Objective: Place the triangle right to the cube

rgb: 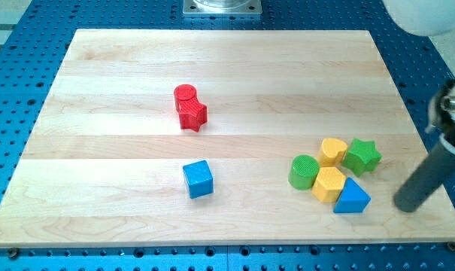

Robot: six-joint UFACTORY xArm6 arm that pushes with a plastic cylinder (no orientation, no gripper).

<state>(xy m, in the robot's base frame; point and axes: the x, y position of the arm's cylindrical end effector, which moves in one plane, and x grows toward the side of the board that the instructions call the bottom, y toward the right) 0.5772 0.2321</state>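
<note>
A blue triangle block (352,197) lies near the board's lower right, at the lower right of a cluster of blocks. A blue cube (198,179) sits alone at the lower middle, well to the view's left of the triangle. My dark rod comes in from the right edge, and my tip (406,205) rests on the board a short way to the right of the blue triangle, apart from it.
Next to the triangle sit a yellow hexagon-like block (329,183), a green cylinder (304,172), a second yellow block (333,151) and a green star (362,156). A red cylinder (185,95) and a red star (192,114) touch at the upper middle. The wooden board (107,90) lies on a blue perforated table.
</note>
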